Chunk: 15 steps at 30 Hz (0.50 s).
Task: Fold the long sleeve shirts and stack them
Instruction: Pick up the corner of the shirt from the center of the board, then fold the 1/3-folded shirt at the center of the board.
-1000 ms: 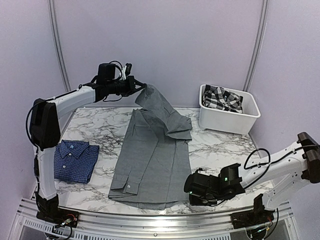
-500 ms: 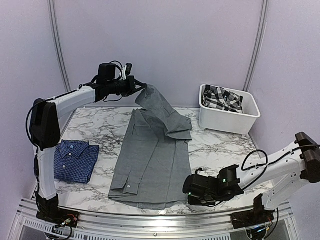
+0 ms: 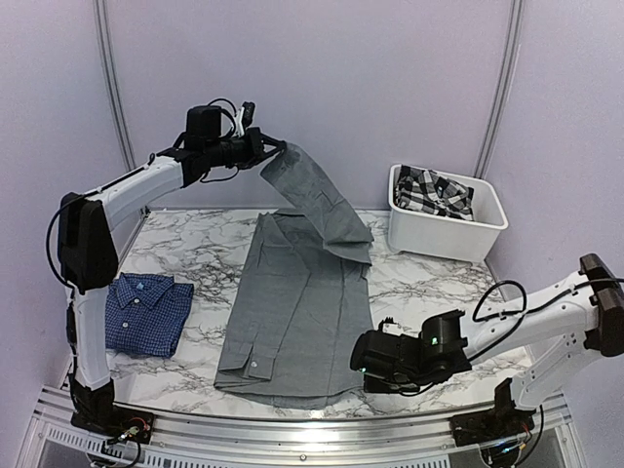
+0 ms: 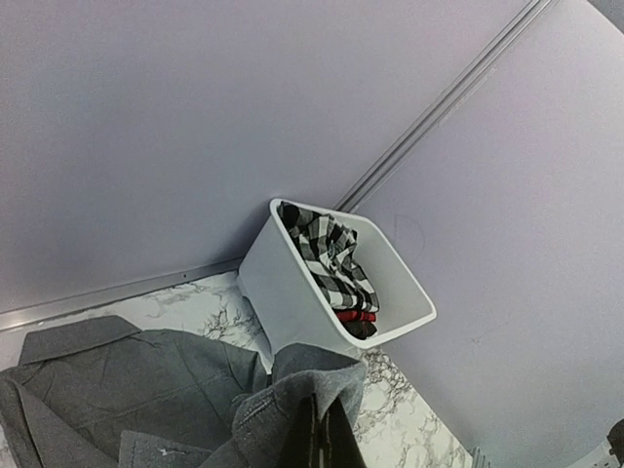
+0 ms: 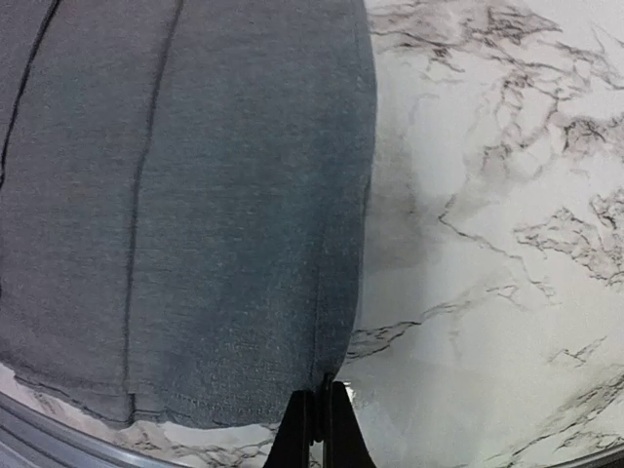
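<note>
The grey long sleeve shirt (image 3: pixel 292 312) lies lengthwise on the marble table, and its right sleeve is pulled up off the surface. My left gripper (image 3: pixel 268 151) is shut on that raised part, high over the table's back; in the left wrist view the cloth (image 4: pixel 292 400) bunches around the closed fingertips (image 4: pixel 320 421). My right gripper (image 3: pixel 359 363) sits low at the shirt's near right corner, shut on the hem (image 5: pixel 244 292), with the fingers (image 5: pixel 320 400) pinching the edge. The dark blue checked shirt (image 3: pixel 146 310) lies folded at the near left.
A white bin (image 3: pixel 447 234) holding black-and-white plaid cloth (image 3: pixel 434 192) stands at the back right, also in the left wrist view as the bin (image 4: pixel 292 292). The metal front rail (image 3: pixel 292 421) runs just below the shirt's hem. Walls enclose the table closely.
My left gripper has lifted the shirt's right sleeve higher. My right gripper has slid left onto the near right hem corner and shut on it.
</note>
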### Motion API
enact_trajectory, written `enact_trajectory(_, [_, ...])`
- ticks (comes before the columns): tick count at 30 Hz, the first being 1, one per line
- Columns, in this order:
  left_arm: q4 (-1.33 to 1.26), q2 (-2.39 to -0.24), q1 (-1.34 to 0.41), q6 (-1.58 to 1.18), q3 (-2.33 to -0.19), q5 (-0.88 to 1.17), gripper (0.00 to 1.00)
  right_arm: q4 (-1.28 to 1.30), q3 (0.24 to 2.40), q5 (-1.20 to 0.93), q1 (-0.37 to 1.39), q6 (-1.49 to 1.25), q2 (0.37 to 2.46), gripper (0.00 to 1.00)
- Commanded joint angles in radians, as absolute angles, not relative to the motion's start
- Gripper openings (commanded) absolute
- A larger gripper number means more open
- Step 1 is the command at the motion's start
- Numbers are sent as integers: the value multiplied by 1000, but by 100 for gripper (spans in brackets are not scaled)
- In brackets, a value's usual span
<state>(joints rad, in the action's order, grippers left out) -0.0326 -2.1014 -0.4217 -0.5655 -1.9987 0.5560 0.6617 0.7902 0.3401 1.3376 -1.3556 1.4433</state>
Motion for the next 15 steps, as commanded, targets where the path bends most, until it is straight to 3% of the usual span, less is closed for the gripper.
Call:
enact_trajectory(1, [-35, -2082, -398, -574, -2087, 541, 0, 728, 894, 421, 1343, -1303, 1425, 0])
enact_trajectory(15, [-29, -1994, -286, -580, -2020, 532, 0, 555, 1159, 296, 1336, -934, 1677, 0])
